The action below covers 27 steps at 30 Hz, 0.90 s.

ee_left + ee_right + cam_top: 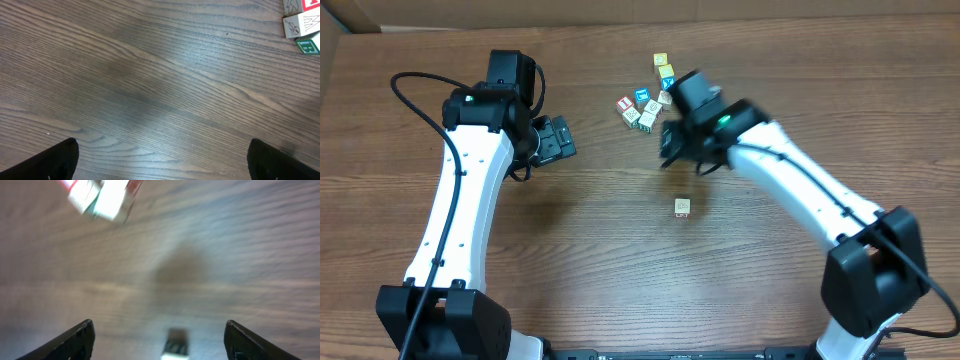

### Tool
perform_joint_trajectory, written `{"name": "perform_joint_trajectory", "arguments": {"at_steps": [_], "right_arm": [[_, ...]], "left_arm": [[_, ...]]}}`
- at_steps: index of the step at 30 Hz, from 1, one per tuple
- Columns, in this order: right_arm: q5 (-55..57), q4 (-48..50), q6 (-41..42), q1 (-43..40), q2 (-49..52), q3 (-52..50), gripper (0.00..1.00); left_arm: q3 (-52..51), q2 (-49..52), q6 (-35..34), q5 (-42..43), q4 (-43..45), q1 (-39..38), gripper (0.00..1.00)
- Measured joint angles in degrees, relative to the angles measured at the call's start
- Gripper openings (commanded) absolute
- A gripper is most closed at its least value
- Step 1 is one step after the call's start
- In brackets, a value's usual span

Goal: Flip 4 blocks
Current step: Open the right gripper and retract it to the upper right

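From above, the left pincer (558, 140) hung over bare counter (620, 250) well to the left of the blocks (645, 100), which lay bunched in a small cluster near the far edge. One lone block (682, 207) sat apart from them, nearer the robot. The right pincer (682, 152) hovered between the cluster and that lone block. In the left wrist view, its two fingertips (57, 160) stood wide apart with nothing between them but wood grain, and a few cubes showed in the top right corner. In the right wrist view, blurred, the fingers (75, 340) were likewise spread and holding nothing. The lone block lay low in the gap between them, touching neither, and part of the cluster showed at the top left. Such small wooden cubes are likely light, hard and rather smooth, so they could skid or tumble. The safest hold would probably be square across two opposite flat faces.
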Motion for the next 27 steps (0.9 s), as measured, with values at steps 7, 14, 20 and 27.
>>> {"name": "perform_joint_trajectory", "arguments": {"at_steps": [7,14,20,27], "right_arm": [[-1.6,-1.8,-1.5,-12.9,0.0,0.0,1.00],[-2.2,-1.6,-1.9,-19.6,0.0,0.0,1.00],[-2.2,-1.5,-1.9,-21.9,0.0,0.0,1.00],[-2.3,-1.5,-2.0,-21.8,0.0,0.0,1.00]], "left_arm": [[0.0,0.0,0.0,0.0,0.0,0.0,1.00],[-0.1,0.0,-0.3,0.9,9.8,0.0,0.72],[-0.1,0.3,0.5,12.2,16.2,-1.0,0.10],[3.9,4.3,0.8,14.1,11.1,-8.8,0.04]]}}
